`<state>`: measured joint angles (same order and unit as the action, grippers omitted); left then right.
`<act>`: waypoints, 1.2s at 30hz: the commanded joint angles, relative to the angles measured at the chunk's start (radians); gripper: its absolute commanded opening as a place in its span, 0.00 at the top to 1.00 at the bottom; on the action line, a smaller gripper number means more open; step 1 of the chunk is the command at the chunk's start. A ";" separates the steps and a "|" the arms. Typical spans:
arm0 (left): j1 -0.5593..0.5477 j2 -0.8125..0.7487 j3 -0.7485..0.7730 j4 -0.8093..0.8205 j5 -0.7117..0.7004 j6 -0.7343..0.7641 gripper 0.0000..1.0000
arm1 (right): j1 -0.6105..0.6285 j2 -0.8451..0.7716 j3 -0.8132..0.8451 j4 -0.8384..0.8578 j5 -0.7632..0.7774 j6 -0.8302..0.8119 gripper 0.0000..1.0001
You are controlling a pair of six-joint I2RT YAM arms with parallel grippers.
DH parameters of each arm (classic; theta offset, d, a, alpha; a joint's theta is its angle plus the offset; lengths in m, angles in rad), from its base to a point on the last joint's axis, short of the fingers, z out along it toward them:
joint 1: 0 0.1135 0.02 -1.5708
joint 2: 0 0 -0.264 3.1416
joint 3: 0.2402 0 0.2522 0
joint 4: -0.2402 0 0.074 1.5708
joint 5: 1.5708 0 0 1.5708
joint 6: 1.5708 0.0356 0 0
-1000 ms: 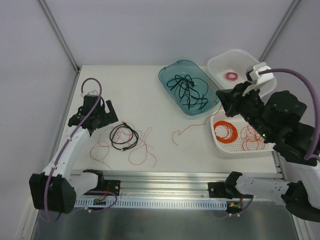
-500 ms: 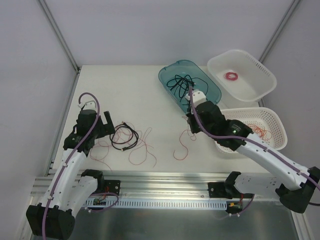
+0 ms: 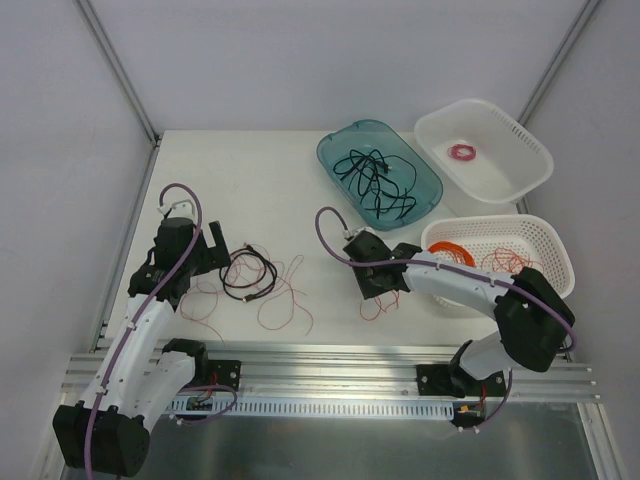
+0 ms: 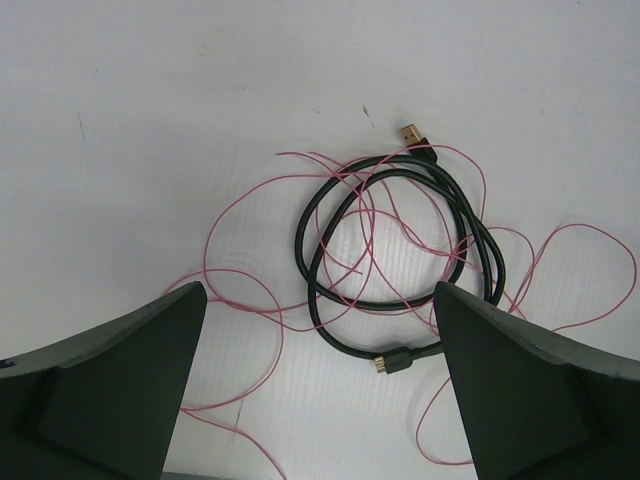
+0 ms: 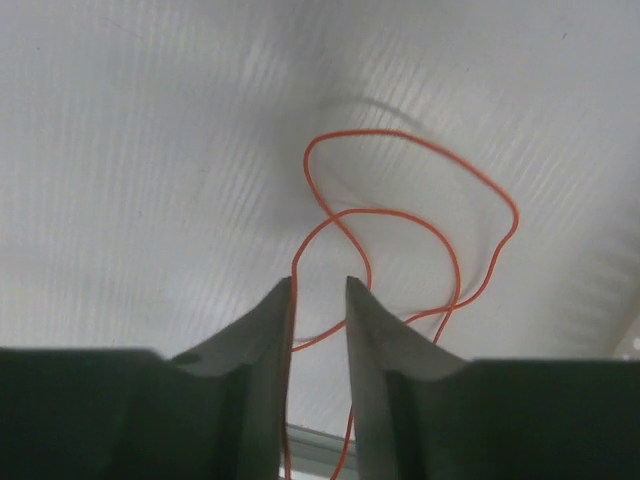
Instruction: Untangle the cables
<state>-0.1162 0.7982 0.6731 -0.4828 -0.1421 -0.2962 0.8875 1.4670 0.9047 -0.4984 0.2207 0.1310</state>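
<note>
My left end effector [image 3: 215, 243] hangs over the left side of the tabletop [image 3: 260, 180]. Its fingers [image 4: 110, 390] are spread wide, with nothing between them. Just beyond it lies the tangle. The cord [image 3: 248, 273], black, sits flat in a loose double loop with a gold-tipped plug at each end. The red wires [image 3: 283, 297] thread through and around that loop, crossing it in several places, and trail off in wide curls to either side and toward me. I touch neither.

My right end effector [image 5: 318, 285] is down low near the middle of the tabletop, well apart from the tangle. It is over a lone wire [image 5: 380, 131], red, that lies by itself in a few open curls. The fingers are drawn close, leaving only a narrow slot between the tips. The lone wire runs into that slot along the inner face of one finger, but the tips are not pinched on it. Whether it touches the pad I cannot tell.

Farther back, a teal tray [image 3: 362, 133] holds black cords [image 3: 375, 180]. On my right, a near basket [image 3: 565, 262] holds an orange coil [image 3: 452, 250] and red strands [image 3: 505, 263]. A far basket [image 3: 500, 140] holds a pink ring [image 3: 462, 152].
</note>
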 commanded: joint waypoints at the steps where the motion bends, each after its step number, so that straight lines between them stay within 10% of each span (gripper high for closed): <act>1: 0.007 0.002 0.005 0.027 -0.005 0.017 0.01 | -0.002 0.044 0.057 -0.012 0.012 0.050 0.66; 8: 0.007 0.012 0.008 0.027 0.009 0.022 0.01 | -0.004 0.124 0.105 -0.055 0.011 0.050 0.41; 22: 0.007 0.021 0.008 0.029 0.010 0.026 0.01 | -0.065 0.210 0.112 -0.037 -0.079 0.033 0.40; 28: 0.007 0.021 0.006 0.029 0.010 0.028 0.01 | -0.088 0.268 0.128 -0.051 -0.107 0.033 0.55; 36: 0.007 0.027 0.006 0.032 0.012 0.029 0.01 | -0.088 0.302 0.148 -0.078 -0.103 0.041 0.99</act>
<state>-0.1162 0.8181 0.6731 -0.4816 -0.1383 -0.2924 0.7944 1.7298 1.0508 -0.5827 0.1452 0.1528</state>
